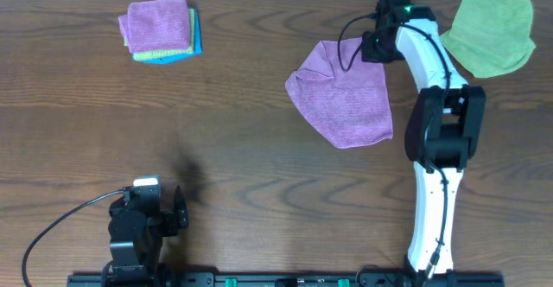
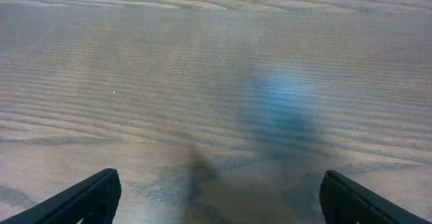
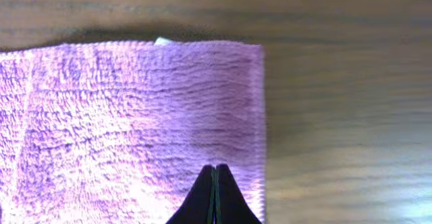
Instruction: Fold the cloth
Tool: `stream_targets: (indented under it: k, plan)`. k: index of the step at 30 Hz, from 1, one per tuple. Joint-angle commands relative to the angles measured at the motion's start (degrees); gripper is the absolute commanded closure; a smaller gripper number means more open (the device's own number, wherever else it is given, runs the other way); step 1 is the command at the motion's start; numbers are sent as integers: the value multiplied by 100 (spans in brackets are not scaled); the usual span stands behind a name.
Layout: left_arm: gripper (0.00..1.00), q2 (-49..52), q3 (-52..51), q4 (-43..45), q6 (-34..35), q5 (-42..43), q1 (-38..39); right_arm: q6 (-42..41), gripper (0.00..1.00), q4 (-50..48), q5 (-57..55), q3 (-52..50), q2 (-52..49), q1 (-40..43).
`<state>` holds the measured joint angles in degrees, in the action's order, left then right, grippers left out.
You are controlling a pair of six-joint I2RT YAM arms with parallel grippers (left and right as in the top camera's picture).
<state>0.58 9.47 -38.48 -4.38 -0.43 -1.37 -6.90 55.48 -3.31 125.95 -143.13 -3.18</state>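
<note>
The purple cloth [image 1: 344, 97] lies mostly spread on the table right of centre, with its left edge rumpled. In the right wrist view the cloth [image 3: 135, 116] fills the left side. Its corner is at the upper right and a small white tag [image 3: 163, 41] sits at its far edge. My right gripper [image 3: 214, 166] is shut, its fingertips pressed together on the cloth near that corner; in the overhead view it [image 1: 370, 47] sits over the cloth's top right corner. My left gripper [image 2: 219, 197] is open and empty over bare wood, at the front left [image 1: 177, 211].
A lime-green cloth [image 1: 490, 32] lies at the back right, beside the right arm. A stack of folded cloths [image 1: 160, 29], purple on top, sits at the back left. The table's front edge runs by the arm bases.
</note>
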Motion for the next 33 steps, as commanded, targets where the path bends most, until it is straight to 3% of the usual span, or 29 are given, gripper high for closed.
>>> stream_targets:
  k: [1, 8, 14, 21, 33]
  plan:
    - [5, -33, -42, -85, -35, -57, -22, 92, 99, 367, -439, 640, -35, 11]
    - [5, -33, -42, -85, -37, -57, -22, 282, 99, 2015, -4, 1714, 85, -149]
    - [5, -33, -42, -85, -35, -57, -22, 420, 98, 2933, 557, 1738, 542, -442]
    - [5, -33, -42, -85, -37, -57, -22, 485, 98, 3261, 933, 1674, 1067, -551]
    - [5, -33, -42, -85, -35, -57, -22, 476, 99, 3416, 501, 1674, 2643, -741]
